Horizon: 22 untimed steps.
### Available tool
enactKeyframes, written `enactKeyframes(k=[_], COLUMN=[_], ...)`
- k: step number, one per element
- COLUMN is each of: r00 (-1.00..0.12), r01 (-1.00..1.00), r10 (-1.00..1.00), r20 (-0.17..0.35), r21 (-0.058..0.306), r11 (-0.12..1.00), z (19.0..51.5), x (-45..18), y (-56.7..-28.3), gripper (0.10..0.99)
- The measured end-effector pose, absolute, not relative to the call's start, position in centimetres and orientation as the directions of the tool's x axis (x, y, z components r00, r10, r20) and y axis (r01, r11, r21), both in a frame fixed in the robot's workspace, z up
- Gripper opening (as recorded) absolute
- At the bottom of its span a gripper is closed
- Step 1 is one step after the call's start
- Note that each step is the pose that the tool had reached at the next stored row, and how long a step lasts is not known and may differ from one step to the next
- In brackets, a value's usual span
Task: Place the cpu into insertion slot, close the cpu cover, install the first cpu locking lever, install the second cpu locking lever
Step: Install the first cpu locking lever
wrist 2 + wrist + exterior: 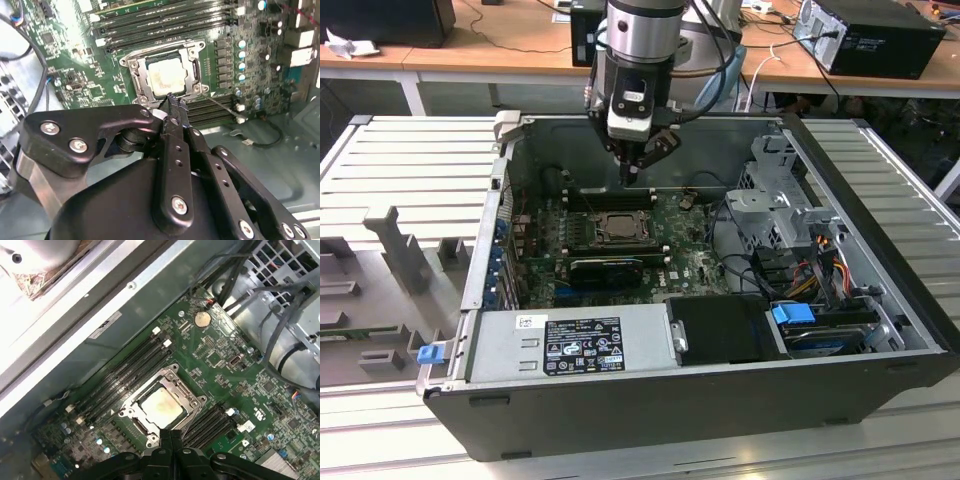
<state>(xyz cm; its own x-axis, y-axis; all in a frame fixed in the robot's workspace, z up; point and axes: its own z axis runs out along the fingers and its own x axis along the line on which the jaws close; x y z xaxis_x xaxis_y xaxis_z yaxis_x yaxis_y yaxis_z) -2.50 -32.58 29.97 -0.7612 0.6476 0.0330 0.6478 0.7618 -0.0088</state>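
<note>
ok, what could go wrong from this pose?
1. The gripper hangs with fingers closed above the cpu socket. A slightly off descent could scrape the cover or the cpu.
2. Memory slots run close beside the socket, so a sideways push there might catch them.

My gripper (632, 176) hangs inside the open computer case (670, 410), fingers drawn together to a point. It is above the insertion slot (617, 228) (dark frame, paler middle). On the camera's side of the slot lies a long black card (605, 268), then the grey power supply (575, 343) with its label. The case rests on a ribbed grey table (410, 170).
</note>
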Motion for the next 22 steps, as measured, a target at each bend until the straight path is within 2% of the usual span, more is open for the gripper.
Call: enactKeyframes(k=[7, 14, 22], r00=[-0.906, -0.965, -0.999], r01=[0.421, 0.262, -0.036], r10=[0.422, 0.262, -0.035], r20=[0.033, 0.033, 0.033], r21=[-0.009, -0.009, -0.009], r11=[0.907, 0.965, 0.999], z=[29.93, 29.92, 29.87], x=[-2.5, -2.5, -2.49], y=[-32.58, -32.58, -32.58], gripper=[0.106, 0.106, 0.106])
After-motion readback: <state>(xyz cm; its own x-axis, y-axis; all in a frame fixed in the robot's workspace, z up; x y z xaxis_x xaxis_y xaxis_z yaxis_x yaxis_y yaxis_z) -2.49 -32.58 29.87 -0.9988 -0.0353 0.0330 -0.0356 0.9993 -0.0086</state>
